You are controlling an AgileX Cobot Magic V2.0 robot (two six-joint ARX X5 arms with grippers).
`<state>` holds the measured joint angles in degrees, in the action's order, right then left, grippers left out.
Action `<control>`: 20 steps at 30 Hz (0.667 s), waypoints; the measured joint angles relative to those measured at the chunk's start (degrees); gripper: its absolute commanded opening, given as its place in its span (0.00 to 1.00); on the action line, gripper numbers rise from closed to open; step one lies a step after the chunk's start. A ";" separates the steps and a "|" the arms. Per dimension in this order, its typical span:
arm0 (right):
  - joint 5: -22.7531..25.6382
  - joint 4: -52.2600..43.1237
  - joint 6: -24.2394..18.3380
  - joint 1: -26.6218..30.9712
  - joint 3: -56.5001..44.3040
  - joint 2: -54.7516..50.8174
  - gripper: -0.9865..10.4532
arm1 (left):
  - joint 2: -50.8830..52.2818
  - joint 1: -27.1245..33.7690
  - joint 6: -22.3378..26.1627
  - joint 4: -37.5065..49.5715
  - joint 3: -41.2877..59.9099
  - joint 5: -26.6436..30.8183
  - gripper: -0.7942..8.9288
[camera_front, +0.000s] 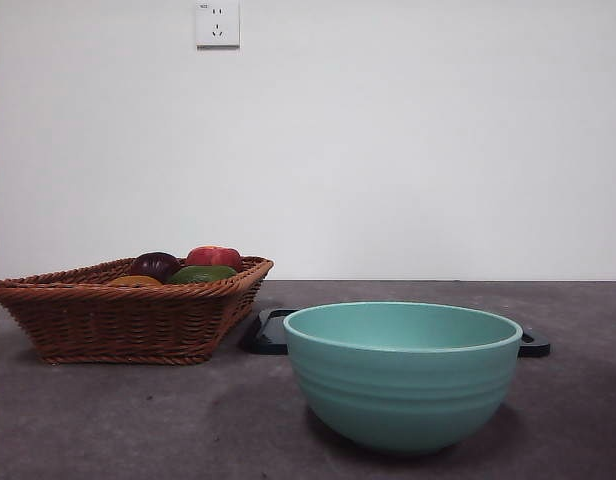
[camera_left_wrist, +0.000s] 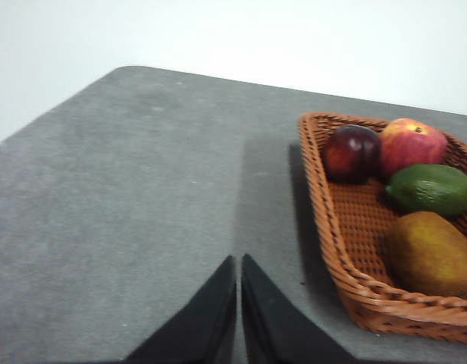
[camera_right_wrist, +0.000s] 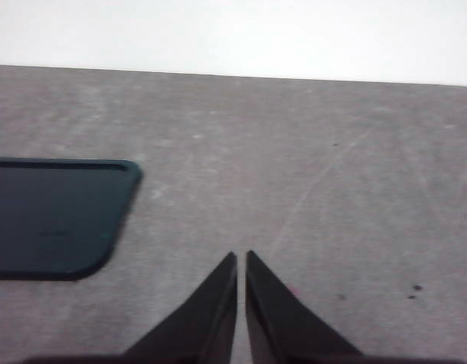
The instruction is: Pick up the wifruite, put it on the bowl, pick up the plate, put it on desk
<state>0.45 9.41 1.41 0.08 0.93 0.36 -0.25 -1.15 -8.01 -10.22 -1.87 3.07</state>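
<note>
four fruits sit in a brown wicker basket [camera_front: 128, 320] at the left of the front view. a dark purple fruit [camera_left_wrist: 352, 153] and a red fruit [camera_left_wrist: 412, 144] lie at one end of the basket, touching each other. a green fruit [camera_left_wrist: 430, 188] lies next to them. the tan fruit [camera_left_wrist: 432, 254] lies just past the green one, near the basket's wall. in the front view only a thin orange bit of the tan fruit [camera_front: 135, 281] peeks over the basket's rim, at the left middle of the frame.

the big teal bowl [camera_front: 403, 375] stands on the grey bench [camera_front: 108, 420] at the lower right of the front view, close to the camera. nothing shows over its rim from this low view. behind the bowl a flat dark plate [camera_front: 270, 332] lies on the bench, between the basket and the bowl. its far end sticks out on the right of the bowl.

the left gripper [camera_left_wrist: 239, 262] hangs over bare bench, with the basket off to one side. its two black jaws are pressed together and hold nothing. the right gripper [camera_right_wrist: 241, 258] also hangs over bare bench, with a corner of the dark plate [camera_right_wrist: 51, 220] at the left of its view. its jaws are together too, with nothing between them.
</note>
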 measured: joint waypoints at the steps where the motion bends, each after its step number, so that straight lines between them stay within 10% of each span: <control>1: -0.33 0.02 0.66 0.00 0.00 0.00 0.10 | 0.00 -0.02 -0.26 0.07 -0.02 -0.07 0.09; 20: -3.91 9.46 15.08 -3.19 21.07 6.36 0.10 | -12.94 -3.78 -10.67 1.27 -17.55 -7.23 0.09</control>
<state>-3.46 18.87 16.49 -3.11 22.00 6.72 -13.19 -4.93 -18.68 -8.95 -19.42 -4.16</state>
